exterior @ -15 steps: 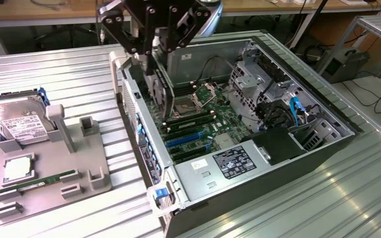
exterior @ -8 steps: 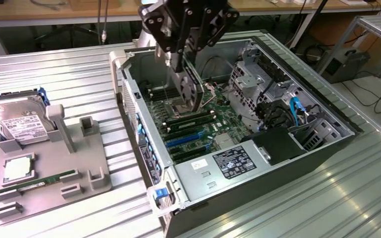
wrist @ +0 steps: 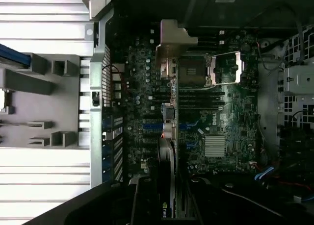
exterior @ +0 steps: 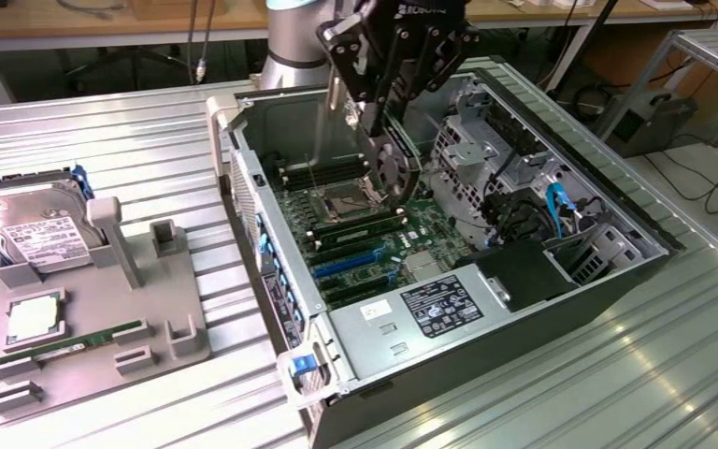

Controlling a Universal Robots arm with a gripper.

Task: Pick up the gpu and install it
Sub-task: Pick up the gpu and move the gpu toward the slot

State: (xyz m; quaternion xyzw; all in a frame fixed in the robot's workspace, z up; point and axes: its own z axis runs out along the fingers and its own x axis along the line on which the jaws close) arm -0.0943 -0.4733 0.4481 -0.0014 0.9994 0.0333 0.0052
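GPU [exterior: 392, 178] is pinched edge-down in the gripper [exterior: 381, 126] and hung over the motherboard [exterior: 440, 224] in the open case [exterior: 609, 271], at roughly 1 o'clock from the blue slots [exterior: 349, 267]. Pickup looks done, so the install step is in hand. Nothing's seated yet, and the card edge has to be lined up with a slot.

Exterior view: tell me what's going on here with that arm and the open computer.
The robot arm's claw is holding the gpu on edge inside the open computer case, above the motherboard. The card hangs in the air and is not yet seated in a slot. On the exterior view's left, a grey holder carries a hard drive, a processor and a RAM stick, none of them touched by the claw.
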